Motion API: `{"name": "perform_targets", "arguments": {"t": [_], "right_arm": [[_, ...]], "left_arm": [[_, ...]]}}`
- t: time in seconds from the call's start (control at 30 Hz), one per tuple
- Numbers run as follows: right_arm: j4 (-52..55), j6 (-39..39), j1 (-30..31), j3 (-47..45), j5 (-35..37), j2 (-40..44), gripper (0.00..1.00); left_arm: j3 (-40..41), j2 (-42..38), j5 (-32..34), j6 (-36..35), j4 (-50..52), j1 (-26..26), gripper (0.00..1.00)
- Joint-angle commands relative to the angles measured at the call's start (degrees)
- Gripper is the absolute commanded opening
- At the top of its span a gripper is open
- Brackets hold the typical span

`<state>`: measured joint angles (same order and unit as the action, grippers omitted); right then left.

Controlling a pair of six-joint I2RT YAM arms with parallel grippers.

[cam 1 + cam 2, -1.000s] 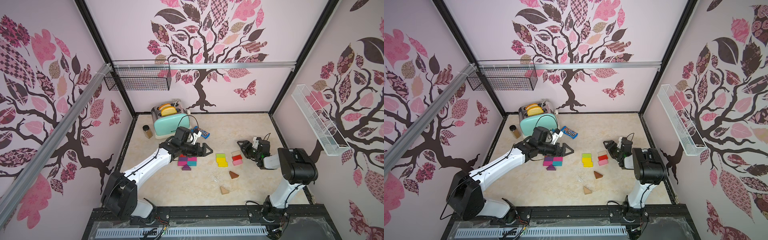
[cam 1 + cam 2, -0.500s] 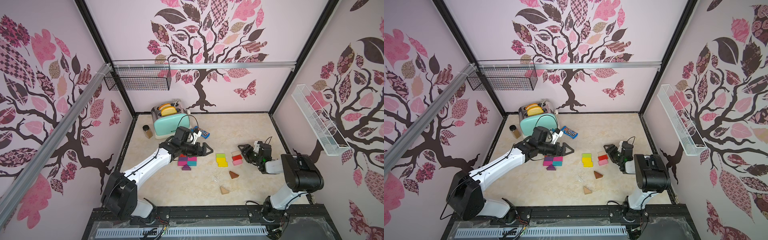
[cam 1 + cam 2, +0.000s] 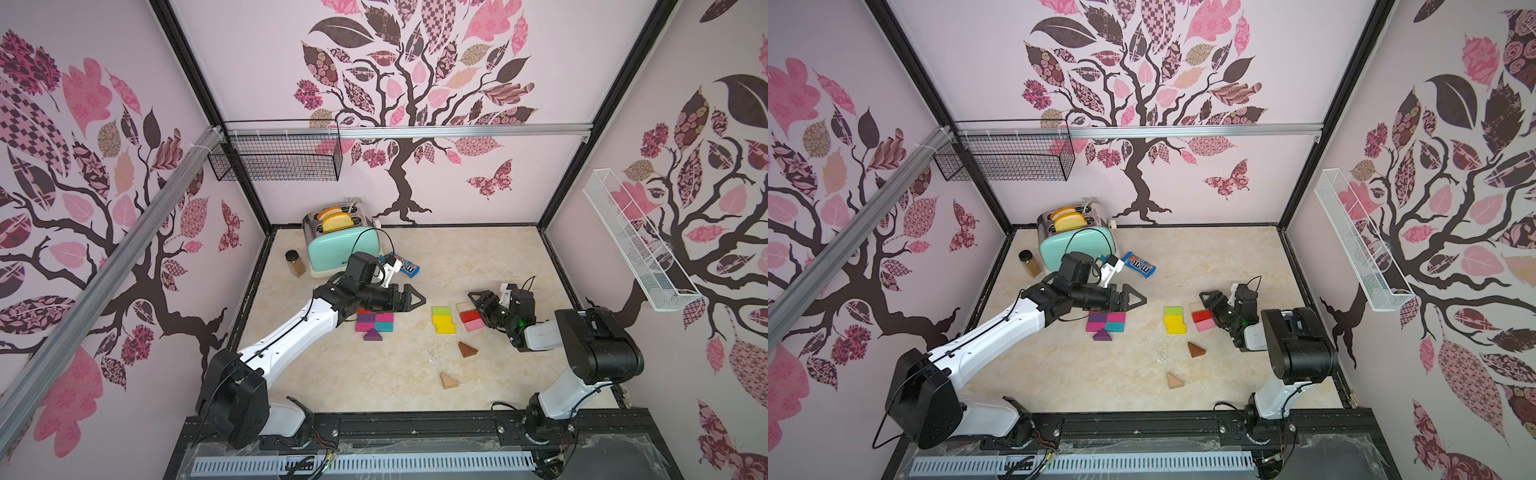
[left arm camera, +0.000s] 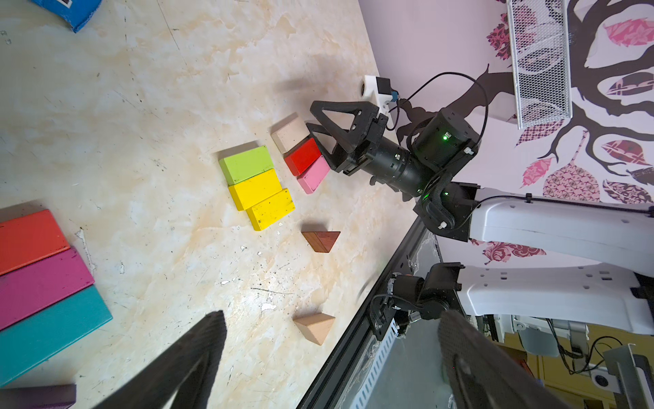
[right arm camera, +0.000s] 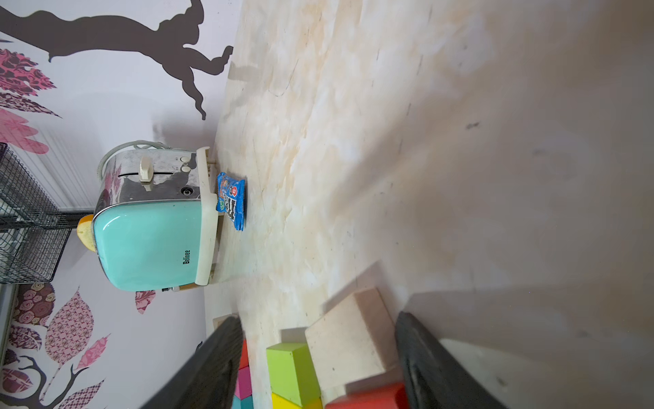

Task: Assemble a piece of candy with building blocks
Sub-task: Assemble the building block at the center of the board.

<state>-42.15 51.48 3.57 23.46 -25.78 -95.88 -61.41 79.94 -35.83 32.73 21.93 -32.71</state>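
Top views, both: painted wooden building blocks point(image 3: 443, 321) in three clusters plus two loose triangles point(image 3: 467, 349), nearer the robot than the mint-green toaster point(image 3: 344, 250); open marble-look surface point(image 3: 478, 266) beyond them. Left fingers point(image 4: 198, 357) spread wide, empty, above teal-magenta cluster point(image 3: 375, 323). Right fingers point(image 5: 424, 361) apart, flanking cream wooden block point(image 5: 348, 340).

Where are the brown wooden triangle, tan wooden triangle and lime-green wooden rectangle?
Brown wooden triangle point(image 3: 467, 349): in a top view, upper face.
Tan wooden triangle point(image 3: 449, 380): in a top view, upper face.
Lime-green wooden rectangle point(image 4: 246, 164): left wrist view, top face centre.
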Motion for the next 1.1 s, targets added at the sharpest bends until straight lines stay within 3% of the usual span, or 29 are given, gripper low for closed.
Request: {"name": "perform_targets", "arguments": {"t": [0.0, 1.07], "right_arm": [[5.74, 2.69, 1.8, -2.26, 3.13, -2.13, 0.72], [0.15, 10.21, 9.71, -5.8, 9.52, -3.74, 0.72]], "left_arm": [[-0.95, -0.37, 0.01, -0.96, 0.09, 0.22, 0.98], [-0.42, -0.23, -0.52, -1.09, 0.02, 0.27, 0.98]]}}
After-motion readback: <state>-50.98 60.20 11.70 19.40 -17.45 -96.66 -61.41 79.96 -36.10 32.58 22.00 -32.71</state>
